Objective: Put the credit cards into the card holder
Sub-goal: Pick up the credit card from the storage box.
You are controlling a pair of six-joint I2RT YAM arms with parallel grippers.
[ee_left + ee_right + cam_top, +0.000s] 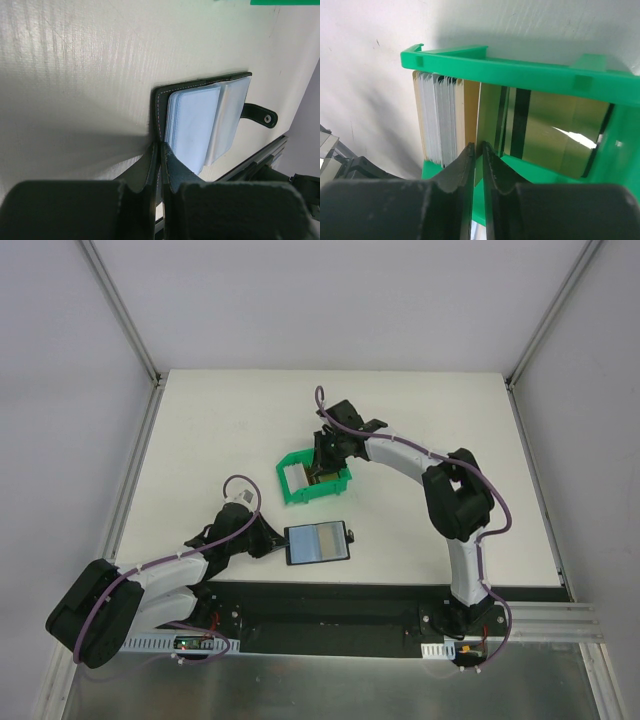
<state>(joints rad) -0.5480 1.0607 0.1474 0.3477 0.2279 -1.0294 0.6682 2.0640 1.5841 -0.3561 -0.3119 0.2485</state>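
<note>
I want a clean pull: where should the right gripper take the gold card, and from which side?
Pinch the gold card by its near edge, fingers on its two faces, entering through the green bin's open side. It stands on edge beside the stack, so only that edge is offered. The right gripper is closed there.

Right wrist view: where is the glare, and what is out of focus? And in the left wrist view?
Right wrist view: a white glare patch sits on the gold card inside the green bin; the right pincer in front is dark and blurred. Left wrist view: the left pincer is blurred too, the card holder is sharp, and a soft shadow lies on the table beside it.
</note>
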